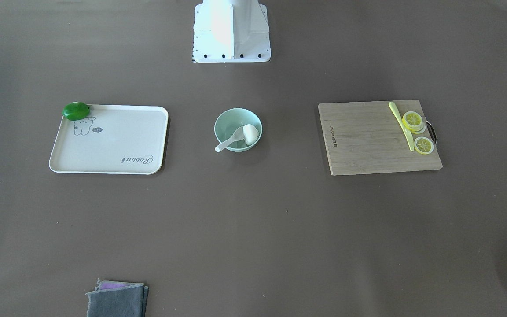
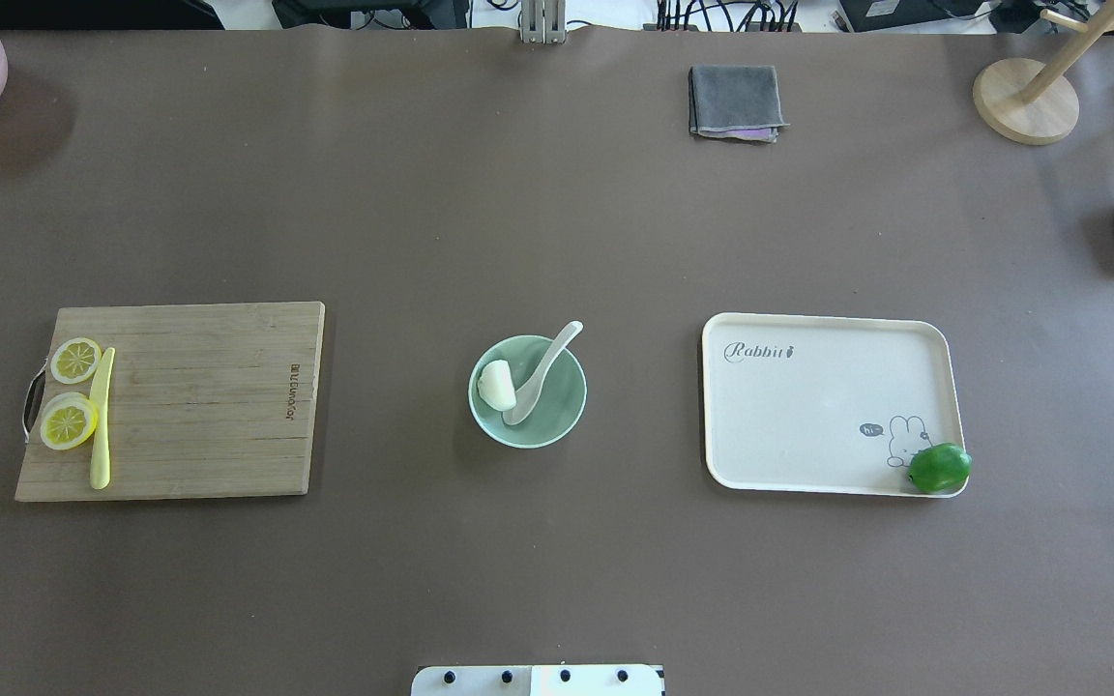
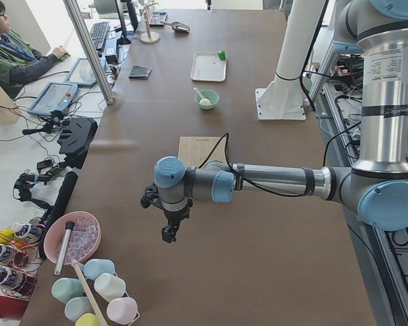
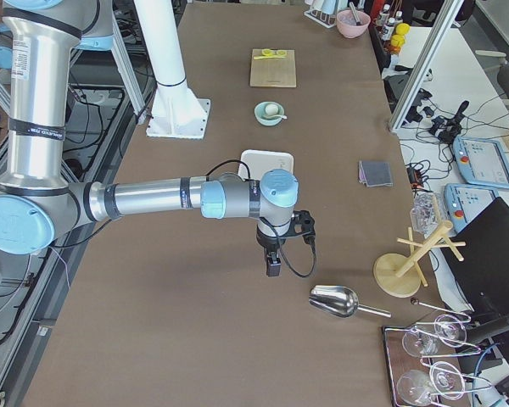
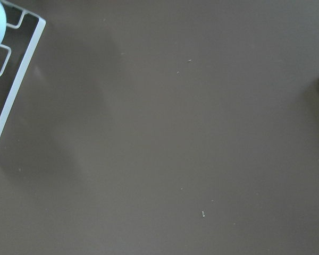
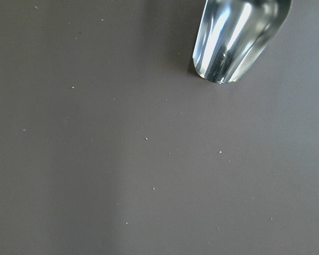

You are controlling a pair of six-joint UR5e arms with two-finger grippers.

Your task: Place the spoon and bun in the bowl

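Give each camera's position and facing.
Front: across the brown table, facing white robot base.
Overhead: behind the base, looking forward; its edge shows.
Exterior left: table's left end; left pincer near.
Exterior right: table's right end; right pincer near.
Left wrist: downward at table; no body.
Right wrist: downward, shiny metal scoop; no body.
Shared: pale green round bowl, all exteriors.

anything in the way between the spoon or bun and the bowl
Nothing visible does. The bun and the spoon already lie inside the bowl, the spoon's handle leaning out over the rim. The left gripper and the right gripper hang far off to either side.
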